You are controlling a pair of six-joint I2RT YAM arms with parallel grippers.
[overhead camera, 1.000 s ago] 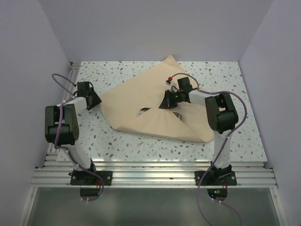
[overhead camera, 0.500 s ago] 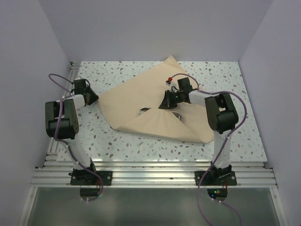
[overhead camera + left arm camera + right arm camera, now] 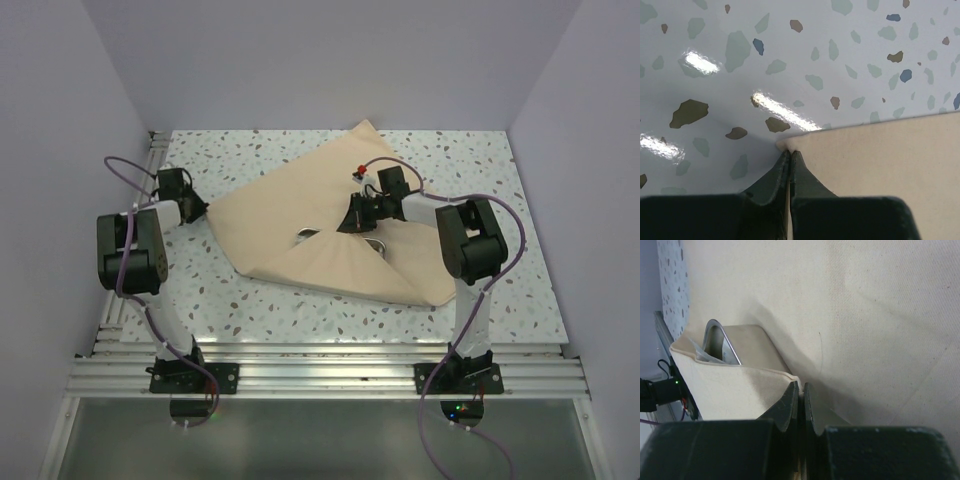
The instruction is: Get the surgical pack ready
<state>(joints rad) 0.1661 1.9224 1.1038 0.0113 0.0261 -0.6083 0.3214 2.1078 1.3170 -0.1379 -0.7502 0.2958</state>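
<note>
The left gripper (image 3: pixel 790 154) pinches the tan cloth (image 3: pixel 890 165) corner near the desk's (image 3: pixel 790 50) left edge; the right gripper (image 3: pixel 800 387) pinches its middle flap.

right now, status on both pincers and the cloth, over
Left pincer shut on tan cloth corner. Right pincer shut on folded flap edge, steel tray peeking out beneath. Nothing seen blocking the fold.

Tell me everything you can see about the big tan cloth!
The tan cloth is a big, plain woven square spread on the speckled table, turned like a diamond. Its near corner is folded up over the steel tray, pinched by the right fingers. The left fingers are shut on its left corner.
</note>
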